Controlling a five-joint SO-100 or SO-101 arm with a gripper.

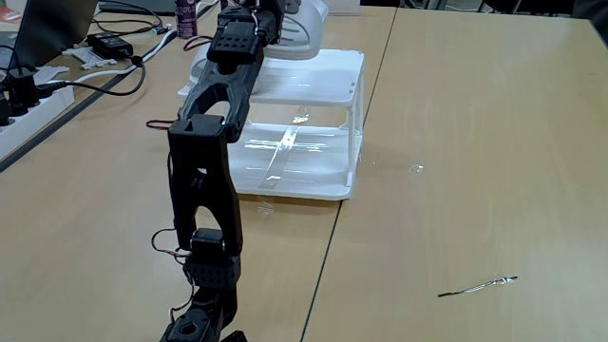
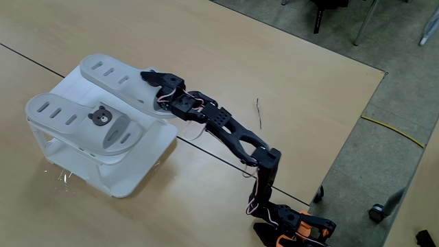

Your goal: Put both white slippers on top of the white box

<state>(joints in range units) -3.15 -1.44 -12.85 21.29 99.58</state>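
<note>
Starting at the left of a fixed view from high up, the white box (image 2: 130,180) sits on the wooden table (image 2: 288,62), and one white slipper is on its flat top, the other held just above it. The nearer slipper (image 2: 82,123) lies toward seven o'clock of the stand's top, its brown bear face (image 2: 101,117) showing on the strap. Just beside it, toward one o'clock, hangs the other slipper (image 2: 113,77), slots visible along its sole, its strap end hidden under the tool.

Moving right, the gripper (image 2: 152,81) sits right at that second slipper's strap end, touching it by the look of things. Are the jaws clamped or parted? I cannot tell; the black fingers blur into the strap. The black arm (image 2: 233,134) stretches away toward four o'clock, down to its base (image 2: 295,226) at the table edge.

In a fixed view from low behind the arm, the arm (image 1: 204,171) rises at left and reaches to twelve o'clock over the white box (image 1: 313,142), whose glossy lower shelf catches the light. Cables and a power strip (image 1: 28,100) lie at far left.
</note>
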